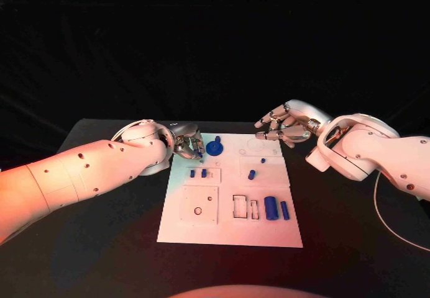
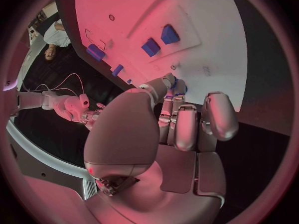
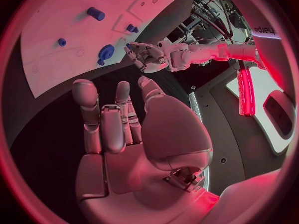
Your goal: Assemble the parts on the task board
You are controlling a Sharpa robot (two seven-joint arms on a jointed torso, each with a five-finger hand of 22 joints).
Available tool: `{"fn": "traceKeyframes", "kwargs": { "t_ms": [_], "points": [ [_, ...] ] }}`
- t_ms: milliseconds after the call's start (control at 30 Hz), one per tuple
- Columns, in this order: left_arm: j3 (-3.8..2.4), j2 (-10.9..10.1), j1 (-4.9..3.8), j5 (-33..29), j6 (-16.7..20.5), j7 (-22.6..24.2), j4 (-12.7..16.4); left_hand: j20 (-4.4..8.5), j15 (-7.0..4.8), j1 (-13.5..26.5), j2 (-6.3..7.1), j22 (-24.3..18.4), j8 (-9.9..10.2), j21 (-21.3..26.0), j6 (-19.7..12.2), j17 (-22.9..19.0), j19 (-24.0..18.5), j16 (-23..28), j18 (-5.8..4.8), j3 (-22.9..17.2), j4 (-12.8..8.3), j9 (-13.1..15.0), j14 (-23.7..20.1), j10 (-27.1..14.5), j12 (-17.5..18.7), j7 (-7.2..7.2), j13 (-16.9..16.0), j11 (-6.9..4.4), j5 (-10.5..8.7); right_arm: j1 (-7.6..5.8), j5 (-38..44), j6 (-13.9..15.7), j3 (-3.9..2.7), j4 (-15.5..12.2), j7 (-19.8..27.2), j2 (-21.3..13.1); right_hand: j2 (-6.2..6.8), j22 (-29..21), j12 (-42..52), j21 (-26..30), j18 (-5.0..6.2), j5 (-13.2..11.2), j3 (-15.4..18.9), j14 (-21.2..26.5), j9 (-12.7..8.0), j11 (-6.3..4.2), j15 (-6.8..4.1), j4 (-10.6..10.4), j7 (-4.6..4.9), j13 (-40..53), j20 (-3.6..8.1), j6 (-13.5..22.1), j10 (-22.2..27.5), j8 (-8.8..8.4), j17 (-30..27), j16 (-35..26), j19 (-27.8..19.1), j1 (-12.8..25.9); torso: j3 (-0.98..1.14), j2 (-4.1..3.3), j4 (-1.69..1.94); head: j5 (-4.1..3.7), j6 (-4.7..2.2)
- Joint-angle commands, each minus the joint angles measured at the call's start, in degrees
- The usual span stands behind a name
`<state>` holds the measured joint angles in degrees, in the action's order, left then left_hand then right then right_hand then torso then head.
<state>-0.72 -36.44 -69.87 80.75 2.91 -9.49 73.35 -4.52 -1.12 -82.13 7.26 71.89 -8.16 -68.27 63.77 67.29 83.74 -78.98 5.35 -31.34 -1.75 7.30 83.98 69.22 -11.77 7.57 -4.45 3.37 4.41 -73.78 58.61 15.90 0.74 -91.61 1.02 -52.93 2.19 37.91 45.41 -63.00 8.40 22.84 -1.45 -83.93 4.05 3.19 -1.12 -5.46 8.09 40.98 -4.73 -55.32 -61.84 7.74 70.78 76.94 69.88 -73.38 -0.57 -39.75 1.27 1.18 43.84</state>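
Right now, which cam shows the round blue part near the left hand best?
Head view: the round blue part lies unobstructed on the task board, beside the left hand. Right wrist view shows it smaller. In the left wrist view I cannot make it out.

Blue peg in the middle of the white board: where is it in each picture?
Head view: blue peg mid-board, right of the two small blocks.
Left wrist view: near the board's edge, past the blocks.
Right wrist view: on the board.
Shared landmark: those blocks.
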Motion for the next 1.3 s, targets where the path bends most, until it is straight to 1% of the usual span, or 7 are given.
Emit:
{"fn": "traceKeyframes", "kwargs": {
  "t_ms": [33,200,267,433,867,1067,1300],
  "points": [
    [0.09,0.19,0.16,-0.68,-2.51,-0.35,-0.18,0.15,-0.15,0.49,-0.11,-0.05,0.18,-0.01,0.30,-0.09,0.51,0.03,-0.58,-0.31,-0.03,-0.01,1.90,0.27,0.17,0.07,-0.04,0.15,0.17,0.04,-0.05,-0.28,0.00,-0.05,0.28,0.05,-0.50,-0.07,0.39,0.36,0.56,0.20,0.06,-1.65,-0.03,-0.11,-0.22,-0.36,0.01,-0.10,0.16,0.14,0.47,0.38,-0.06,-0.24,-0.15,0.05,-0.01,-0.04,-0.03,0.10,0.11],
    [0.29,0.57,0.47,-0.12,-3.15,-0.32,-0.59,0.15,-0.15,0.51,-0.14,-0.18,0.20,0.15,0.30,-0.24,0.45,0.10,-0.54,-0.34,-0.05,-0.02,1.86,0.28,0.20,0.06,-0.05,0.14,0.18,0.04,-0.05,-0.27,0.00,-0.04,0.28,0.07,-0.50,-0.07,0.39,0.36,0.56,0.20,0.06,-1.65,-0.03,-0.11,-0.22,-0.36,0.01,-0.10,0.16,0.14,0.47,0.38,-0.06,-0.24,-0.15,0.05,0.01,0.00,0.00,0.02,0.35],
    [0.34,0.67,0.54,0.03,-3.33,-0.32,-0.74,0.15,-0.15,0.52,-0.15,-0.19,0.21,0.17,0.31,-0.25,0.45,0.10,-0.54,-0.35,-0.05,-0.02,1.86,0.30,0.21,0.06,-0.06,0.14,0.18,0.04,-0.05,-0.26,0.00,-0.03,0.28,0.05,-0.50,-0.07,0.39,0.36,0.56,0.20,0.06,-1.65,-0.03,-0.11,-0.22,-0.36,0.01,-0.10,0.16,0.14,0.47,0.38,-0.06,-0.24,-0.15,0.05,0.01,-0.01,0.02,-0.01,0.32],
    [0.40,0.91,0.60,0.18,-3.52,-0.32,-1.10,0.15,-0.16,0.59,-0.22,-0.20,0.21,0.21,0.42,-0.29,0.40,0.11,-0.53,-0.40,-0.08,0.00,1.84,0.46,0.23,0.05,-0.11,0.10,0.17,0.04,-0.04,-0.27,0.00,-0.06,0.29,0.03,-0.52,-0.09,0.41,0.37,0.56,0.17,0.09,-1.66,-0.03,-0.11,-0.22,-0.45,0.01,-0.11,0.16,0.12,0.47,0.40,-0.05,-0.23,-0.15,0.07,0.01,-0.02,0.05,0.04,0.56],
    [0.42,1.89,0.62,0.22,-3.32,-0.43,-1.57,0.16,-0.17,0.63,-0.19,-0.39,0.22,0.47,0.48,-0.53,0.29,0.23,-0.46,-0.41,-0.17,0.00,1.77,0.57,0.26,0.01,-0.15,0.07,0.15,0.04,-0.04,-0.27,0.00,-0.12,0.23,0.00,-0.57,-0.13,0.43,0.40,0.57,0.09,0.12,-1.65,-0.03,-0.11,-0.21,-0.57,0.02,-0.13,0.16,0.10,0.47,0.42,-0.07,-0.25,-0.16,0.14,0.00,0.03,0.03,0.05,0.59],
    [0.48,2.30,0.63,0.25,-3.93,-0.57,-1.88,0.16,-0.18,0.67,-0.17,-0.38,0.22,0.48,0.53,-0.51,0.27,0.21,-0.46,-0.41,-0.21,0.01,1.75,0.65,0.28,0.00,-0.18,0.06,0.12,0.04,-0.04,-0.37,0.00,-0.12,0.14,0.01,-0.57,-0.13,0.43,0.40,0.57,0.09,0.12,-1.65,-0.03,-0.11,-0.21,-0.57,0.02,-0.13,0.16,0.10,0.47,0.42,-0.07,-0.25,-0.16,0.14,0.00,0.01,-0.04,0.04,0.62],
    [0.59,2.52,0.64,0.51,-5.26,-1.25,-2.39,0.15,-0.18,0.96,-0.03,-0.52,0.37,0.73,0.49,-0.71,0.11,0.30,-0.41,-0.31,-0.27,-0.02,1.65,0.63,0.51,0.00,-0.23,0.08,-0.05,0.04,-0.04,-0.43,0.00,-0.11,0.09,0.00,-0.59,-0.19,0.44,0.43,0.57,0.03,0.15,-1.64,-0.03,-0.10,-0.21,-0.64,0.02,-0.14,0.16,0.10,0.47,0.43,-0.10,-0.28,-0.18,0.19,0.01,0.05,0.02,0.04,0.74]
  ]
}}
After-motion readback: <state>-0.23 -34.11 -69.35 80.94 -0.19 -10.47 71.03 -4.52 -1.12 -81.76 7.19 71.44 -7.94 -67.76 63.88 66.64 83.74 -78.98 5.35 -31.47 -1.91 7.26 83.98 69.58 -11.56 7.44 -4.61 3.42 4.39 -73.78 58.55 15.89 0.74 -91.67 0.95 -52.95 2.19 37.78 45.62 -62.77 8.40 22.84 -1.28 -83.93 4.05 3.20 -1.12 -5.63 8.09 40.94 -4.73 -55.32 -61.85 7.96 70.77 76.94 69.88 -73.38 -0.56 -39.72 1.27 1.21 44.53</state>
